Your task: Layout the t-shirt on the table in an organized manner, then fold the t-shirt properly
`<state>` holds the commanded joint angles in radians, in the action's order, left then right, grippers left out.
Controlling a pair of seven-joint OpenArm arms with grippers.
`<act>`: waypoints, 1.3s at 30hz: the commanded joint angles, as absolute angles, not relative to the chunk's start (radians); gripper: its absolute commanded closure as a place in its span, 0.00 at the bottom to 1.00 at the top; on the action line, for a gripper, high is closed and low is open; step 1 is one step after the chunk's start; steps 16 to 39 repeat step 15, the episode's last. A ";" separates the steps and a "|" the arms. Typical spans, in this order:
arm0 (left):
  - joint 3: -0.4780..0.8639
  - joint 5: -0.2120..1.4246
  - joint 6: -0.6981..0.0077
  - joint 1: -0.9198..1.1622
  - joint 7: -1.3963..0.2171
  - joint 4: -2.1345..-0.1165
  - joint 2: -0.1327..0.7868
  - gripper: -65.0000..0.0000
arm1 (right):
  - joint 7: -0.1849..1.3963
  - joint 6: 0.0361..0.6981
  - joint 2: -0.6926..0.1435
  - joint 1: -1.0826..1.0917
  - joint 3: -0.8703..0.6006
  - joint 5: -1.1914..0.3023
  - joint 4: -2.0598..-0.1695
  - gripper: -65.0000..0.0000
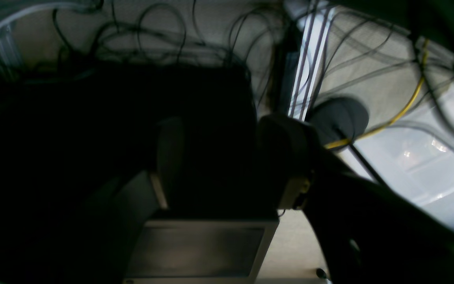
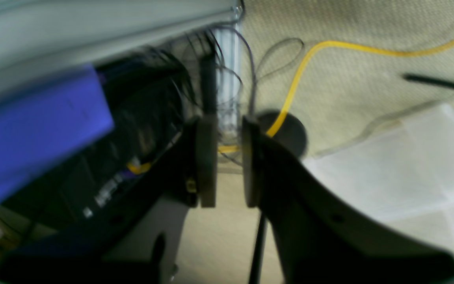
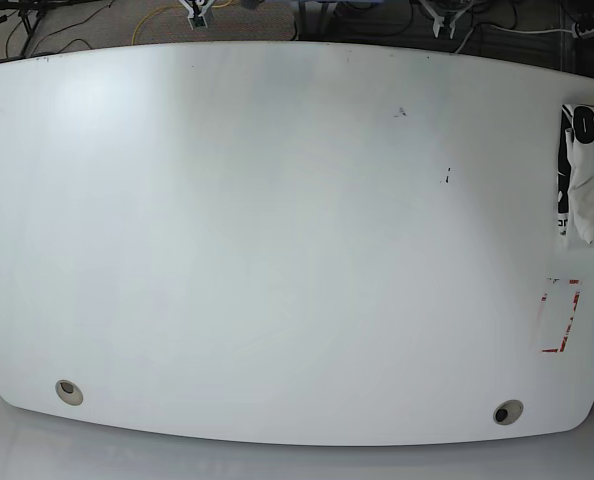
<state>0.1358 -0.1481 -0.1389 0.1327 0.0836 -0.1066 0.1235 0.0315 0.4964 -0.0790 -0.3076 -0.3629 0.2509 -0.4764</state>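
1. The wide white smooth desk (image 3: 277, 230) with rounded edges fills the base view; the tips of both grippers show above its far edge.
2. The crumpled white cotton t-shirt (image 3: 589, 180) with bold black lettering lies at the desk's right edge in the base view, partly cut off by the frame, well apart from both sets of fingers.
3. A red tape rectangle (image 3: 560, 315) sits on the desk just below the t-shirt, and two small round holes (image 3: 69, 391) mark the near corners.
4. The right gripper (image 2: 224, 161) hangs over beige carpet (image 2: 369, 86); its dark fingers (image 2: 206, 157) stand parallel with a narrow gap, holding nothing.
5. Beyond those fingers a yellow cable (image 2: 353, 47) curves across the carpet to a dark round disc (image 2: 290, 132); a clear plastic bin (image 2: 400, 165) lies to their right, a blurred blue shape (image 2: 34, 130) to their left.
6. The left gripper (image 1: 219, 157) is in deep shadow; its fingers (image 1: 286, 154) stand moderately apart, empty, with tangled black cables (image 1: 152, 39) beyond them.
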 joint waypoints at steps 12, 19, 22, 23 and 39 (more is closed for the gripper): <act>0.136 -0.145 -0.139 0.125 0.084 -0.096 0.120 0.53 | 0.030 0.495 -0.067 -0.272 -0.364 0.248 -0.438 0.83; 0.136 -0.143 -0.139 0.125 0.084 -0.096 0.119 0.53 | 0.030 0.495 -0.054 -0.266 -0.364 0.248 -0.435 0.83; 0.136 -0.143 -0.139 0.125 0.084 -0.096 0.119 0.53 | 0.030 0.495 -0.054 -0.266 -0.364 0.248 -0.435 0.83; 0.136 -0.143 -0.139 0.125 0.084 -0.096 0.119 0.53 | 0.030 0.495 -0.054 -0.266 -0.364 0.248 -0.435 0.83; 0.136 -0.143 -0.139 0.125 0.084 -0.096 0.119 0.53 | 0.030 0.495 -0.054 -0.266 -0.364 0.248 -0.435 0.83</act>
